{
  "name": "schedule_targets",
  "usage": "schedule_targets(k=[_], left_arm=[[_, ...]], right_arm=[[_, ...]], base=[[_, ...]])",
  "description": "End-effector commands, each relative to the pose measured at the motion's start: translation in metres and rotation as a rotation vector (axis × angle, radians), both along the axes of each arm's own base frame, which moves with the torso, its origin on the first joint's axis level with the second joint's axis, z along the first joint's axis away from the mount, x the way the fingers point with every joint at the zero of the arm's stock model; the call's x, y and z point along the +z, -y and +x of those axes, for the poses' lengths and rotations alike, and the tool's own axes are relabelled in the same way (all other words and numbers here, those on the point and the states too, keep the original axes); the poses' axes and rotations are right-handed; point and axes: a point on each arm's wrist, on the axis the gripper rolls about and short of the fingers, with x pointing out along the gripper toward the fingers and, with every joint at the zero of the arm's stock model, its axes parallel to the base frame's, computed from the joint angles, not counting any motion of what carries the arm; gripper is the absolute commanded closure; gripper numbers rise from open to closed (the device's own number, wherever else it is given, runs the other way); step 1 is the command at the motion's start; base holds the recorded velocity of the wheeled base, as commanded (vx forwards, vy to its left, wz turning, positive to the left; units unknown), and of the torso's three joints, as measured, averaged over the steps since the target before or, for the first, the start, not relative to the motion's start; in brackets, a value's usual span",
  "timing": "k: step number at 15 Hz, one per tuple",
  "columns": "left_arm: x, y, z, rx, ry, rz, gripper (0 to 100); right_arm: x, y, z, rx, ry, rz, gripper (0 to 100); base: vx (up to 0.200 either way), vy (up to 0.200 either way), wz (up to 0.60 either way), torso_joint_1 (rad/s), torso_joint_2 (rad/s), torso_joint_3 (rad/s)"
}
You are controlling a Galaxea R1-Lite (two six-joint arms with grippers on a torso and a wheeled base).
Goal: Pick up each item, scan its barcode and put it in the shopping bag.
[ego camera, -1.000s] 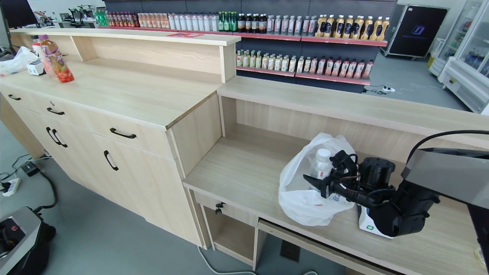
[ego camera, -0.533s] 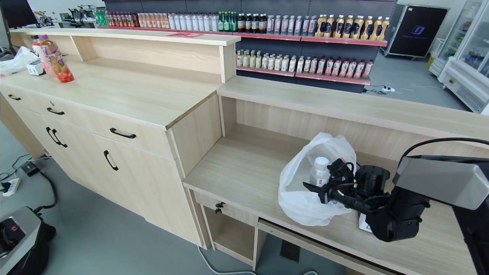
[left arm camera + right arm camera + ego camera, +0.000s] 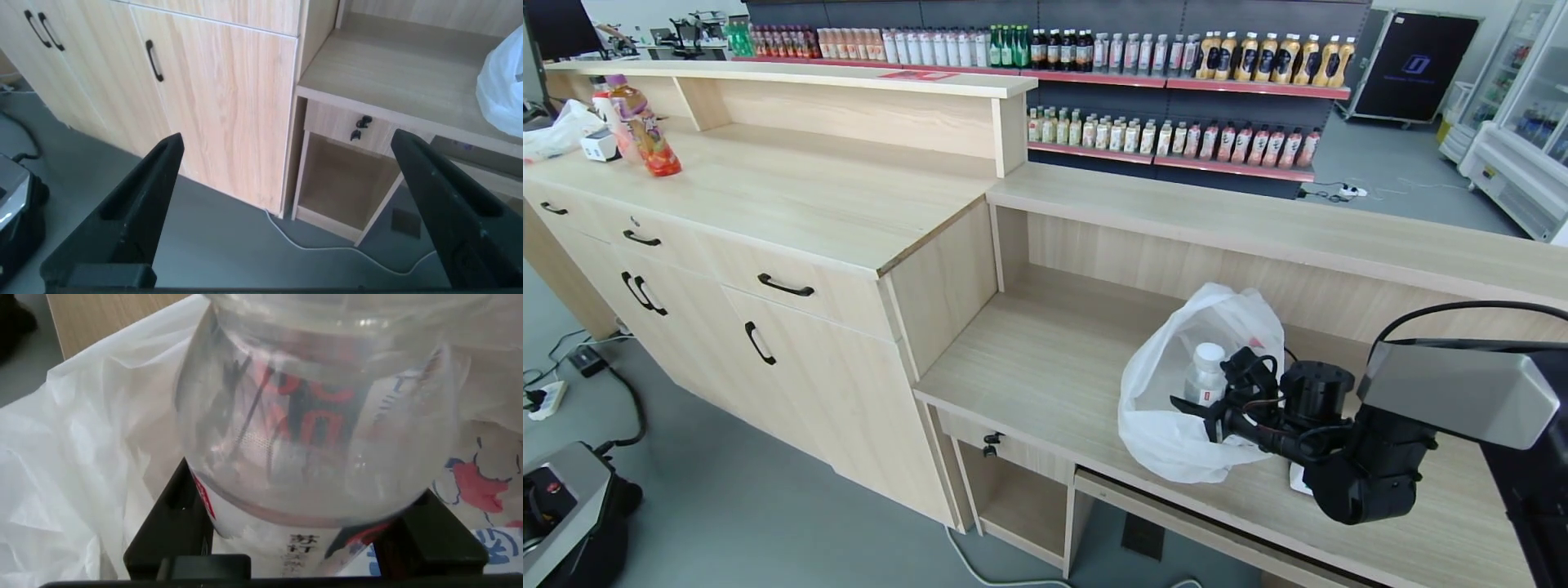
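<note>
The right gripper (image 3: 1211, 402) sits inside the mouth of the white shopping bag (image 3: 1168, 441), its fingers (image 3: 176, 518) clamped on either side of a clear bottle (image 3: 1205, 374) with a white cap and a red-printed label. The bottle stands roughly upright, its lower body down in the bag and its cap just below the bag's raised back edge. In the right wrist view the bottle (image 3: 327, 433) is seen close up, with crumpled bag plastic (image 3: 90, 465) around it.

The bag rests on the lower tabletop (image 3: 1045, 359), near its front edge. Just beside the bag, under the right arm, a white device (image 3: 1298, 480) lies on the same surface — mostly hidden by the arm.

The left gripper (image 3: 286, 140) is held high beside the counter with its fingers (image 3: 135, 216) spread wide apart and nothing between them; below it are wooden cabinet doors (image 3: 229, 98) with black handles and the grey floor (image 3: 204, 245).

Well apart, at the far end of the higher tabletop (image 3: 768, 196) — an orange drink bottle (image 3: 645, 131) stands beside another white bag (image 3: 556, 135).
</note>
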Motion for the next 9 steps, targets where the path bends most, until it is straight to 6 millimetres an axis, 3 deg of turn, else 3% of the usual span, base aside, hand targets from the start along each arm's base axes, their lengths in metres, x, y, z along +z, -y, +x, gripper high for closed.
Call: schedule_targets(k=[1, 4, 7, 9], left_arm=[[0.0, 0.0, 0.0, 0.001, 0.0, 0.0, 0], [0.0, 0.0, 0.0, 0.001, 0.0, 0.0, 0], [0.0, 0.0, 0.0, 0.001, 0.0, 0.0, 0], [0.0, 0.0, 0.0, 0.001, 0.0, 0.0, 0]], right_arm=[[-0.004, 0.002, -0.002, -0.004, -0.022, -0.005, 0], [0.008, 0.002, 0.0, -0.008, 0.02, 0.004, 0], [0.066, 0.007, -0.003, -0.025, 0.131, 0.023, 0], [0.097, 0.013, -0.017, -0.037, 0.123, 0.02, 0]], base=[[0.0, 0.0, 0.0, 0.0, 0.0, 0.0], [0.0, 0.0, 0.0, 0.0, 0.0, 0.0], [0.0, 0.0, 0.0, 0.0, 0.0, 0.0], [0.0, 0.0, 0.0, 0.0, 0.0, 0.0]])
